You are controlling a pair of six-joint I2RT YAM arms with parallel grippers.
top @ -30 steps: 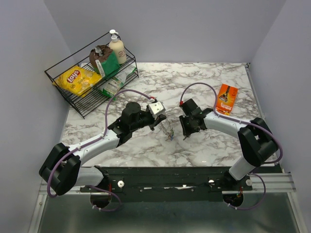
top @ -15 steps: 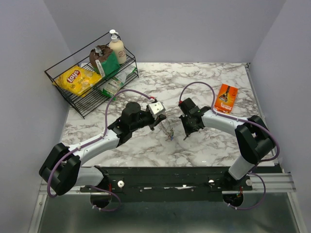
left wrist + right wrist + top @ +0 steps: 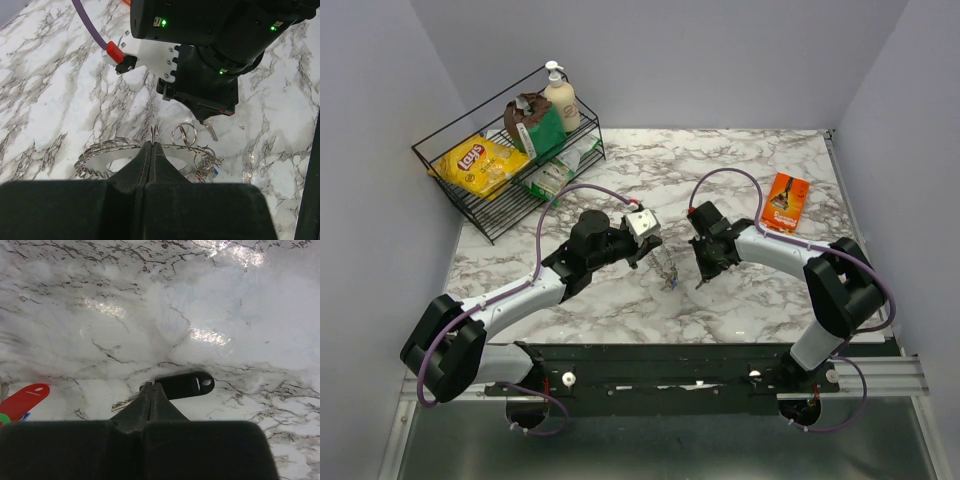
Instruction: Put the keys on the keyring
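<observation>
In the left wrist view my left gripper [image 3: 152, 144] is shut on a small wire loop standing up from the keyring [image 3: 107, 152], a large grey toothed ring held well above the marble. Small split rings [image 3: 184, 135] and a cluster of keys with a blue head [image 3: 209, 171] hang at its right. My right gripper [image 3: 152, 385] is shut on the neck of the black key [image 3: 185, 385], whose metal blade points left. The red key [image 3: 22, 401] lies at that view's left edge. In the top view the grippers [image 3: 655, 247] [image 3: 702, 272] sit close together with the keyring [image 3: 667, 270] between them.
A black wire rack [image 3: 490, 215] with a chips bag [image 3: 478, 163], packets and a pump bottle [image 3: 560, 98] stands at the back left. An orange package [image 3: 787, 203] lies at the right. The rest is marble tabletop [image 3: 620, 300].
My right gripper has closed on the black key. The left arm has stayed still.
</observation>
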